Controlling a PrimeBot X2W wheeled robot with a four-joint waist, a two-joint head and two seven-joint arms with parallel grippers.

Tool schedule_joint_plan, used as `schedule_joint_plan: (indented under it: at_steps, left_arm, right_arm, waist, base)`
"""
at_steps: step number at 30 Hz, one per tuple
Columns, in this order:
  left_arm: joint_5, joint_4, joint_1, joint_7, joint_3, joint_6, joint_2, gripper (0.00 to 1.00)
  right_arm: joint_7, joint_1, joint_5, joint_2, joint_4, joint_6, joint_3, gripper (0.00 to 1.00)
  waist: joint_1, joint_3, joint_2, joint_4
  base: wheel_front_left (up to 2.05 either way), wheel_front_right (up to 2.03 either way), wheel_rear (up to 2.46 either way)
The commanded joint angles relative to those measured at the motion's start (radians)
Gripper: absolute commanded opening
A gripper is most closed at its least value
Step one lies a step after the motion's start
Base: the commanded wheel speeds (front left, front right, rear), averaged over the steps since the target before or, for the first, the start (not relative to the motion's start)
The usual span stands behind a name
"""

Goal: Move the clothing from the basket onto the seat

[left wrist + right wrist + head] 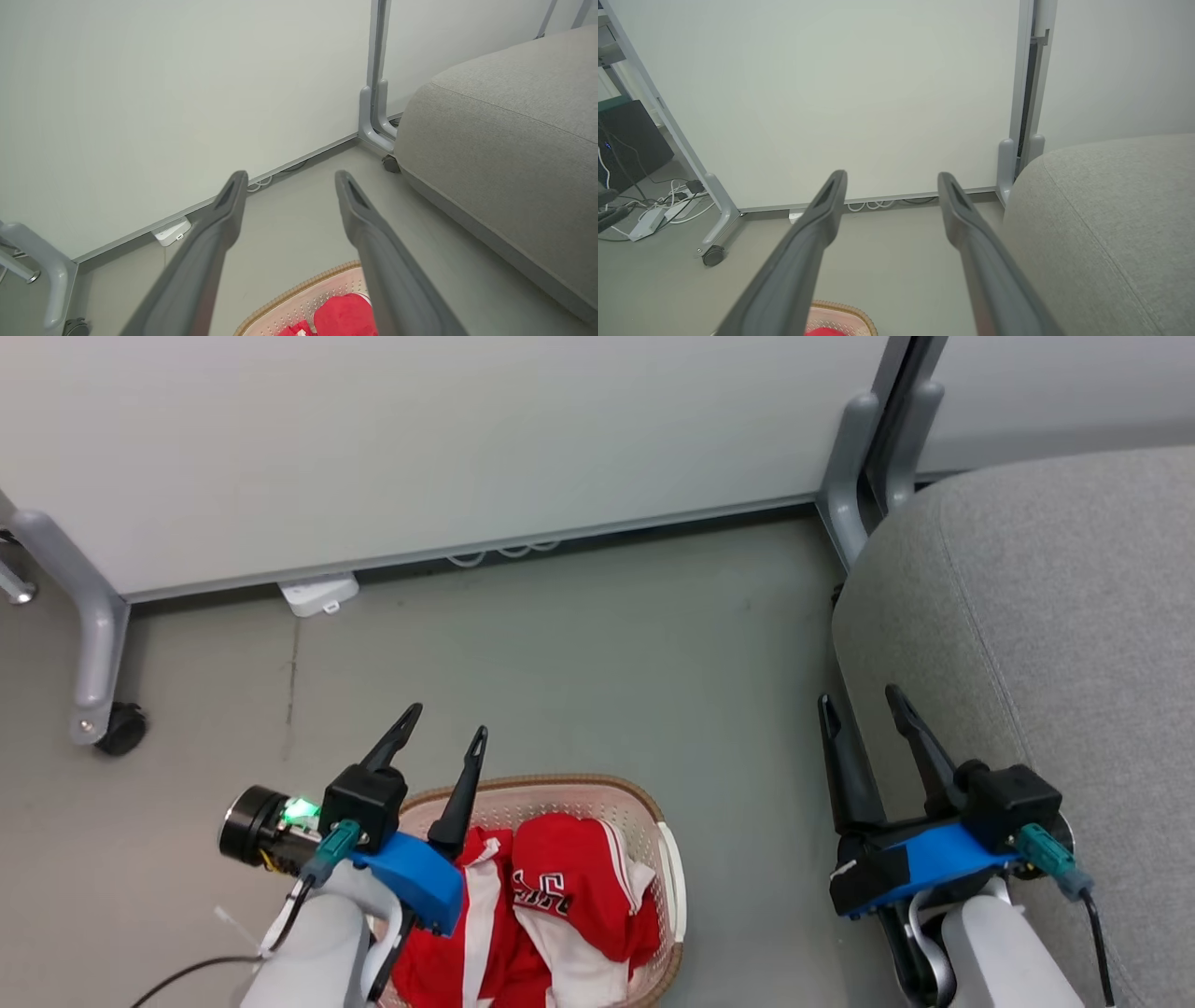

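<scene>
The red clothing [569,887] with white stripes and dark lettering lies heaped in the cream basket [667,859] on the floor at the bottom of the head view. My left gripper [446,726] hangs open above the basket's left rim, nothing between its fingers. The left wrist view catches the basket's brown rim [299,290] and a bit of the red clothing [343,315] between the open fingers [224,219]. At the right, my right gripper [864,700] stands open and empty beside the grey seat [1055,616]. The seat [1106,219] also fills the right of the right wrist view.
A white partition on grey wheeled legs [93,644] stands behind the basket, with a second leg [845,476] by the seat. A white power strip [317,593] lies at its foot. Cables and adapters [658,210] lie at the far left.
</scene>
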Motion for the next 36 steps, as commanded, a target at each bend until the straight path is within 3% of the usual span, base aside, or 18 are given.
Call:
schedule_joint_plan:
  at_steps: [1, 16, 36]
  left_arm:
    - [0.005, 0.011, -0.028, -0.003, -0.011, -0.002, 0.01, 1.0]
    - [-0.052, 0.236, -0.283, -0.003, -0.314, -0.004, 0.103, 1.0]
    - [-0.101, 0.464, -0.461, -0.003, -0.661, -0.004, 0.159, 1.0]
  right_arm:
    - [0.0, -0.026, 0.003, -0.001, -0.006, 0.0, 0.0, 1.0]
    - [0.0, -0.184, 0.032, 0.0, -0.078, 0.0, 0.001, 1.0]
    - [0.0, -0.312, 0.008, 0.0, -0.145, 0.0, -0.013, 1.0]
  waist:
    - [-0.0001, 0.064, 0.0, -0.035]
    - [-0.0001, 0.362, 0.0, -0.127]
    - [-0.0001, 0.623, 0.0, -0.125]
  base:
    - [0.0, 0.0, 0.0]
    - [0.0, 0.0, 0.0]
    - [0.0, 0.0, 0.0]
